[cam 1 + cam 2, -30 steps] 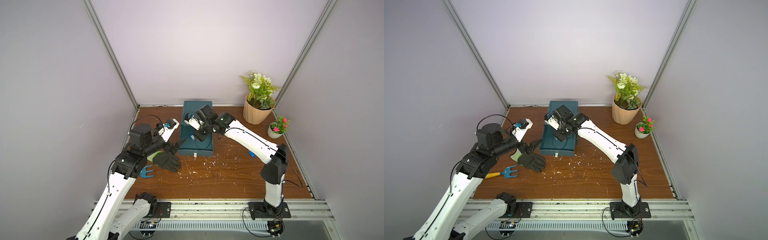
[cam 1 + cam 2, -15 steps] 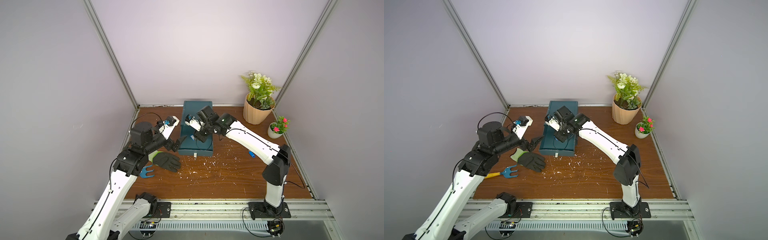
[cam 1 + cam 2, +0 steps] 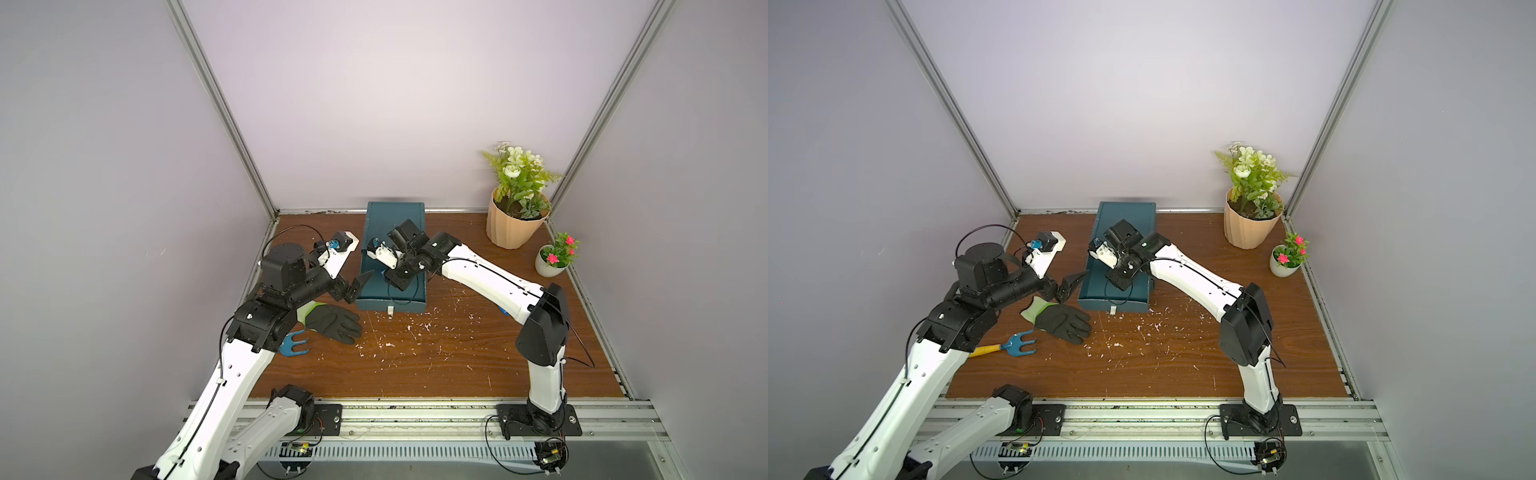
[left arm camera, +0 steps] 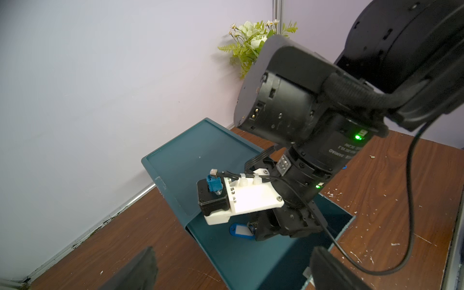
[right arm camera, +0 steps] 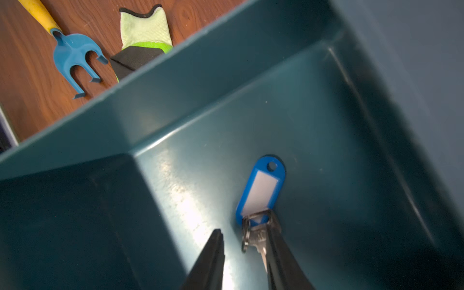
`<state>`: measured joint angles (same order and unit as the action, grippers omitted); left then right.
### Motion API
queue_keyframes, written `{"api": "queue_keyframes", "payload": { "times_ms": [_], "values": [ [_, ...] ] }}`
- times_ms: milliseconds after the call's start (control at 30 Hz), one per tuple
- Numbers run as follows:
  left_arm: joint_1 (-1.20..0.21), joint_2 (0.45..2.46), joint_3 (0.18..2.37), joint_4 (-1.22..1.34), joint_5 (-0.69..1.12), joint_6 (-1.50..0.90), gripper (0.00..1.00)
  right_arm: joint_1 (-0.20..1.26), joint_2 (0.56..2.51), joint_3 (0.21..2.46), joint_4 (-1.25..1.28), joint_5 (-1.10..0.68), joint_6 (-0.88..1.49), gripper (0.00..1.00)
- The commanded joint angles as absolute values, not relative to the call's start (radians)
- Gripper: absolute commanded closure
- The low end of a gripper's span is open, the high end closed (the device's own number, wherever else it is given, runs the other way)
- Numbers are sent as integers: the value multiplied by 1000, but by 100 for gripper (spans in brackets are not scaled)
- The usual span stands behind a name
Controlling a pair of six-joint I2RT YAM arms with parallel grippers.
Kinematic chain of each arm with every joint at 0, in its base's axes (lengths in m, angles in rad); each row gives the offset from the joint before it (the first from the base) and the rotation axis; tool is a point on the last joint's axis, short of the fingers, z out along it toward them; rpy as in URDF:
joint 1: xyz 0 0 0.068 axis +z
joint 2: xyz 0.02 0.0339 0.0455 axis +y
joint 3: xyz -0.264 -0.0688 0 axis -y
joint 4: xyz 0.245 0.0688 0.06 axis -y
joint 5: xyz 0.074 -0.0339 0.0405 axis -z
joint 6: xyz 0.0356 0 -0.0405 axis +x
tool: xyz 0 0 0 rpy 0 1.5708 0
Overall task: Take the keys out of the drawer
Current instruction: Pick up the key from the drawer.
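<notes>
One key [image 5: 258, 242], ringed to a blue tag [image 5: 261, 193] with the white label up: flat on the floor of the drawer [image 5: 175, 88], not yet lifted. In the left wrist view, tag just beside the fingers of the right pincer. No other key in sight inside, though much of the floor hidden behind the right arm; impossible to rule out more.

Down in the drawer, right pincer [image 5: 243, 222] spread partway, key shaft between the two fingers, close against one finger [image 5: 281, 258], with a clear gap to the other. Pinching nothing yet, going by that gap.

Left pincer [image 3: 360, 284] spread wide and empty, just beside the drawer at its 9 o'clock; touching or not, hard to tell.

Reading the table [image 3: 415, 365] as a clock face in both top views, twelve at the back wall: cabinet and drawer near 12, black glove [image 3: 332, 326] toward 9, blue hand rake [image 3: 293, 345] toward 8, two potted plants [image 3: 515, 208] at 2. Small blue thing [image 3: 503, 311] under the right arm toward 3, too hidden to name; perhaps a tag already out, no telling.

Done, seemingly: drawer pulled open, pincer set around the key. Left to do: closing on the key, lifting clear of the wall, setting down on the table, then checking for others.
</notes>
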<state>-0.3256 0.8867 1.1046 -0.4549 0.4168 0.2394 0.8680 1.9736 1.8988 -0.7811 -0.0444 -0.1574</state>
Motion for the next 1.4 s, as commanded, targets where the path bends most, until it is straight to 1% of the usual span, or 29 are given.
{"api": "queue_keyframes", "payload": {
  "times_ms": [0,267,467,767,900,1167,1367],
  "values": [
    [-334,872,1123,-477,409,255,2,864,1974,1885,-764,-71,-133,72],
    [-333,863,1113,-486,409,268,2,864,1955,1888,-770,-54,-128,91],
    [-333,846,1106,-486,411,272,2,864,1929,1915,-779,-45,-121,100],
    [-333,834,1103,-460,413,266,2,864,1868,1989,-798,1,-129,100],
    [-334,841,1103,-413,421,244,2,864,1821,1982,-784,20,-136,100],
    [-343,883,1114,-325,436,206,1,845,1675,1866,-644,59,-92,100],
    [-411,939,1137,-271,412,213,1,791,1514,1702,-478,63,-40,100]
  ]
}}
